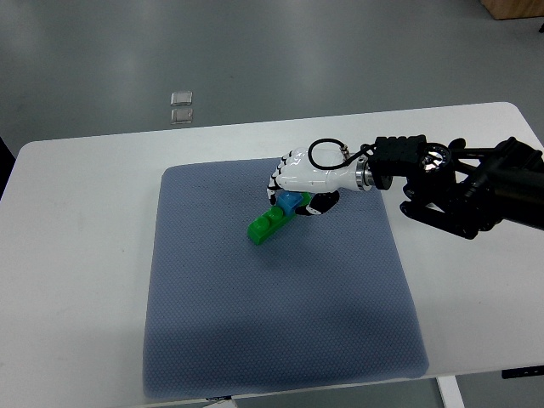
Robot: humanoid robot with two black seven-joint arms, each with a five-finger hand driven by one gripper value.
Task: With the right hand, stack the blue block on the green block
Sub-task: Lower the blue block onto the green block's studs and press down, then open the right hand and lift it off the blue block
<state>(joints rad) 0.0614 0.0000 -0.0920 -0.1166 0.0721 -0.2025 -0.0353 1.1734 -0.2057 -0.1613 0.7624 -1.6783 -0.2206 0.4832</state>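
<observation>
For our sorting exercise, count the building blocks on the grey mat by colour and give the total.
Blue block: 1, in the fingers of the right robot hand, on top of the green one
Green block: 1, lying on the grey mat
Total: 2 blocks

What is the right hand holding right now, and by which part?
The right hand is closed on the blue block, gripping its upper end; the block's lower part touches the green block.
</observation>
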